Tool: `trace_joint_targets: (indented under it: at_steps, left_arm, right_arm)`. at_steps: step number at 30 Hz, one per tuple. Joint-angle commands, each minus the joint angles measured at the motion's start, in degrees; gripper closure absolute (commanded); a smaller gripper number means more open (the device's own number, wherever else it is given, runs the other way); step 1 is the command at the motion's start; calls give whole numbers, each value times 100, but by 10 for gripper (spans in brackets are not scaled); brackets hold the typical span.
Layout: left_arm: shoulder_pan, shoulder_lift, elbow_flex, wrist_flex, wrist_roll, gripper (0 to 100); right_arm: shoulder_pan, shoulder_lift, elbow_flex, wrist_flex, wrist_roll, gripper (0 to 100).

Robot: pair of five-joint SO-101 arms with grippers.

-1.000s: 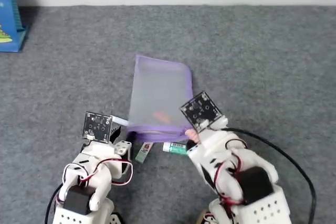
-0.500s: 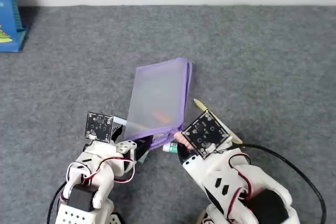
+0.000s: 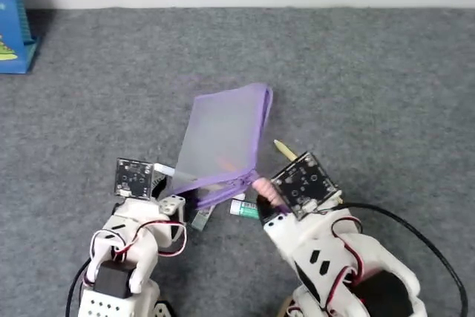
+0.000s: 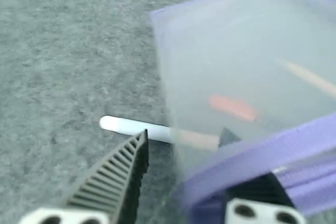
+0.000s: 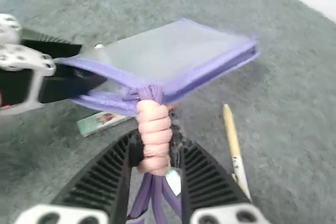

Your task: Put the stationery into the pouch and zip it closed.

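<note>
The translucent purple pouch (image 3: 223,131) (image 4: 236,51) (image 5: 173,51) lies mid-table with its near zip edge lifted. My right gripper (image 3: 261,187) (image 5: 155,145) is shut on the pink zipper pull (image 5: 154,124). At the pouch's near left corner my left gripper (image 3: 185,200) (image 4: 184,135) stands open, its black finger (image 4: 252,192) under the purple zip edge. An orange item (image 4: 233,107) shows through the pouch. Outside it lie a yellow pencil (image 3: 284,149) (image 5: 233,140), a white pen (image 3: 166,171) (image 4: 136,128), a green-labelled piece (image 3: 246,209) (image 5: 100,123) and a small tag-like piece (image 3: 201,218).
A blue box (image 3: 11,20) stands at the far left by the white wall. Grey carpet (image 3: 371,79) covers the table, with open room to the right and behind the pouch. Both arm bases crowd the near edge.
The right gripper has drawn the zipper pull up and toward the left; the pouch's near edge lifted and its far end stayed about where it was. The left arm barely shifted.
</note>
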Motion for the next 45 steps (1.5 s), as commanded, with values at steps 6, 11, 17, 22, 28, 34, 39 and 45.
trace_joint_targets:
  at_steps: [6,11,17,22,28,34,39,45]
  left_arm:
    - [-149,-62,-75,-123,-18,797]
    - [-176,-62,-66,-114,0,832]
    - [-176,-62,-189,-114,9,981]
    - [-237,-62,-400,-105,26,988]
    - [-1116,-62,-848,-105,396,988]
    - [-1380,-62,-1569,519,396,988]
    - [-1371,-35,-2571,1222,396,988]
    - [-888,-18,-2870,1266,396,988]
  right_arm:
    - [242,-75,-404,-75,-79,991]
    - [251,-75,-404,-57,-79,991]
    - [251,-75,-404,-13,-62,984]
    - [338,-66,-378,207,-88,814]
    - [1358,-4,-220,40,-352,725]
    - [1754,4,360,-593,-26,789]
    - [1991,13,492,-734,-18,790]
    - [2062,1182,448,-1068,211,794]
